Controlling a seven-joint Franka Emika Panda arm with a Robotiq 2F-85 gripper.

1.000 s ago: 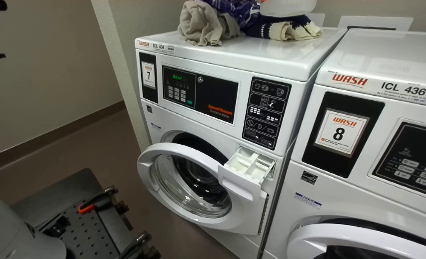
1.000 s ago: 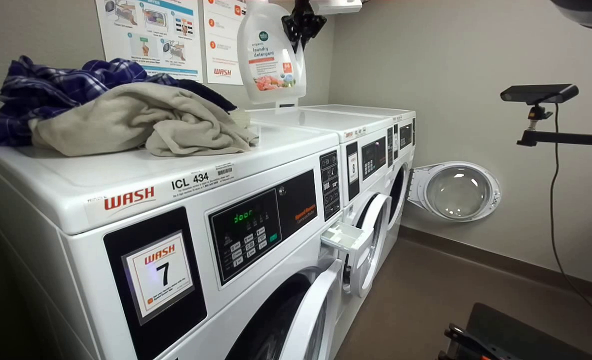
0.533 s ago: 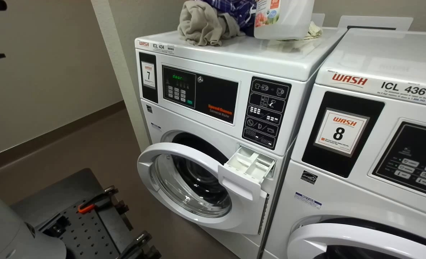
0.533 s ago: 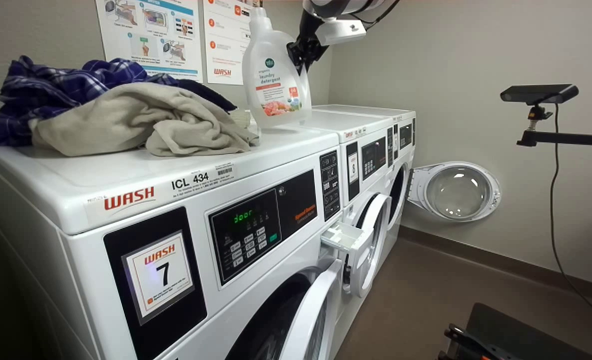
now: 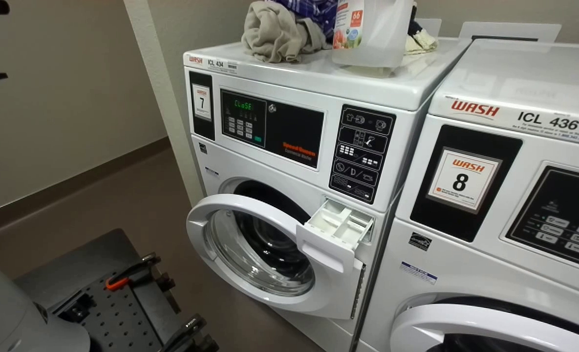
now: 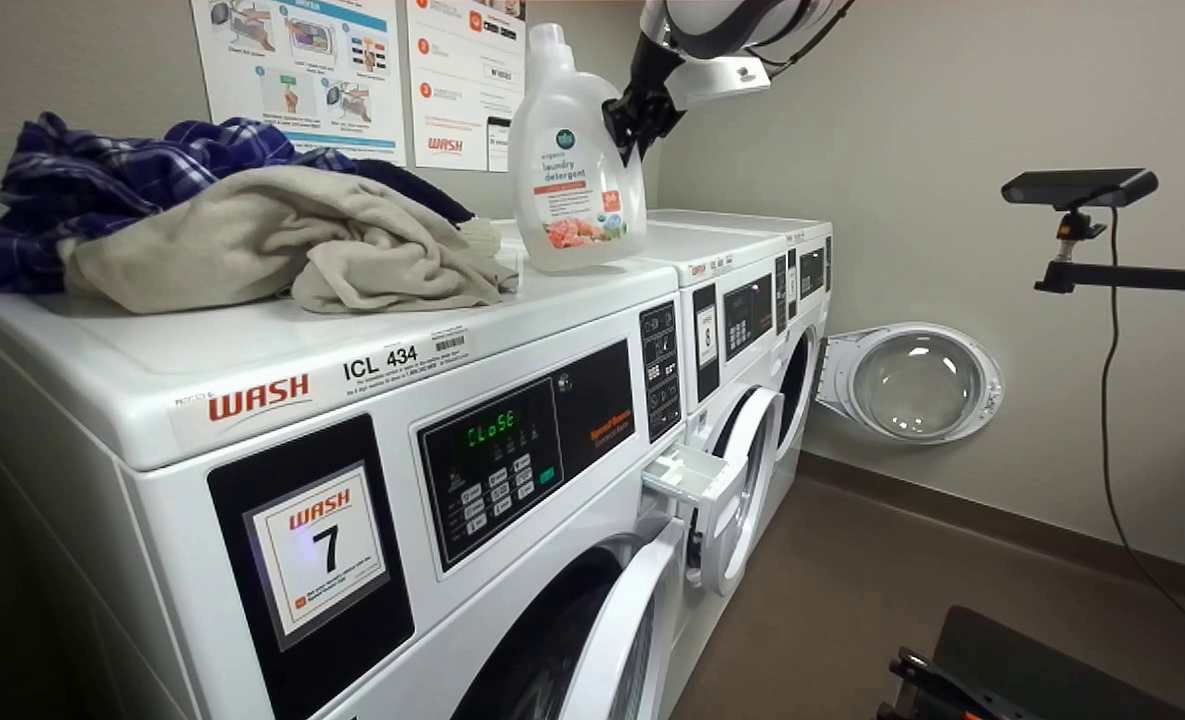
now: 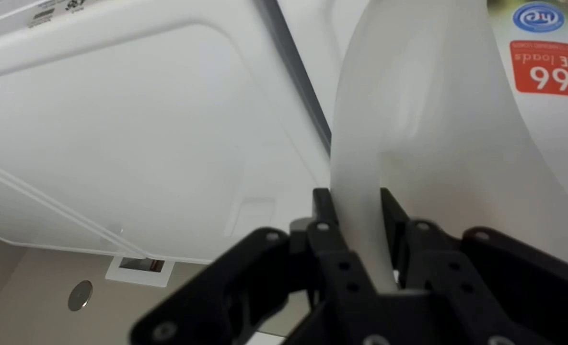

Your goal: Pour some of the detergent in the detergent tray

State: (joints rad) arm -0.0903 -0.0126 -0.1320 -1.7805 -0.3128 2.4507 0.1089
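The detergent bottle is translucent white with a floral label. It shows in both exterior views (image 5: pixel 375 34) (image 6: pixel 567 185) and the wrist view (image 7: pixel 437 96). It is nearly upright, slightly tilted, low over the top of washer 7; I cannot tell if its base touches. My gripper (image 6: pixel 640 130) is shut on its handle, with one black finger on each side in the wrist view (image 7: pixel 353 201). The detergent tray, a white divided drawer, is pulled out of washer 7's front in both exterior views (image 5: pixel 326 248) (image 6: pixel 690 472), below the bottle. I cannot tell whether the bottle is capped.
Beige cloth (image 5: pixel 272 34) and blue plaid clothing (image 6: pixel 167 170) lie on washer 7 (image 6: pixel 82 370) beside the bottle. Its round door (image 5: pixel 250 205) stands open below the tray. Washer 8 (image 5: pixel 514 73) is next to it, with its door (image 5: pixel 494 318) also open.
My gripper has carried the bottle down and forward, from above the clothes to low over washer 7's top, away from the cloth pile. Washer 7's display changed from "door" to "CLoSE".
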